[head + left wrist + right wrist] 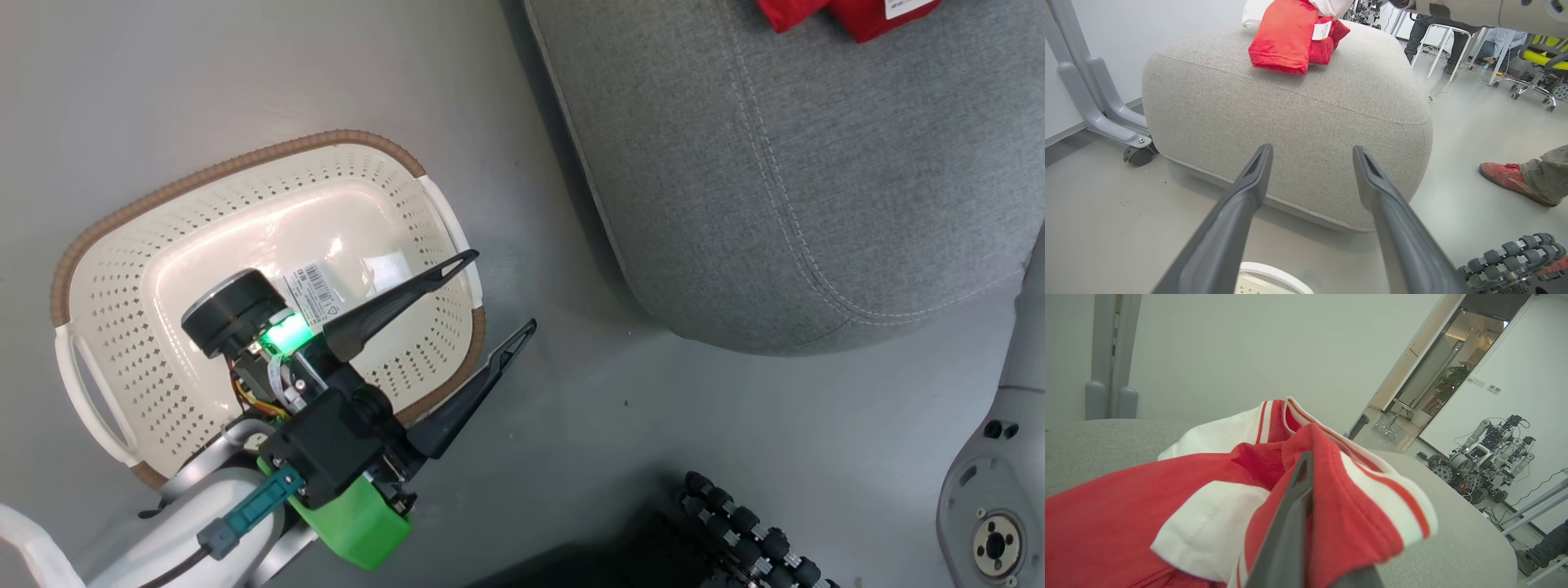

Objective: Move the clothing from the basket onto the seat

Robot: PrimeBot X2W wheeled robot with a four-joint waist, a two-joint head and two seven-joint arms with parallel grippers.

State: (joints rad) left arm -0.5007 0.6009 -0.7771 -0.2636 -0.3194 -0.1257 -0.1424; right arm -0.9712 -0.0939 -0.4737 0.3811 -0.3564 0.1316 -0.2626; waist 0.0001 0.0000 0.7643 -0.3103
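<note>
The cream basket (245, 159) stands on the floor at the left, with nothing in it but a sticker (314, 294) on its base. My left gripper (503, 290) hovers open over the basket's right rim, its fingers pointing at the grey seat (735, 204). In the left wrist view the left gripper (1311, 150) faces the side of the seat (1290, 118), and the red clothing (1284, 36) lies bunched on top. The clothing (857, 16) peeks in at the head view's top edge. My right gripper (1314, 465) is shut on the clothing (1126, 506), low over the seat (1094, 445); fabric covers one finger.
My base's roller wheels (751, 523) sit on the floor below the seat. A person's red shoe (1506, 175) rests right of the seat. A grey frame on a caster (1106, 110) stands at its left. Another robot (1482, 457) and chairs (1531, 77) are farther off.
</note>
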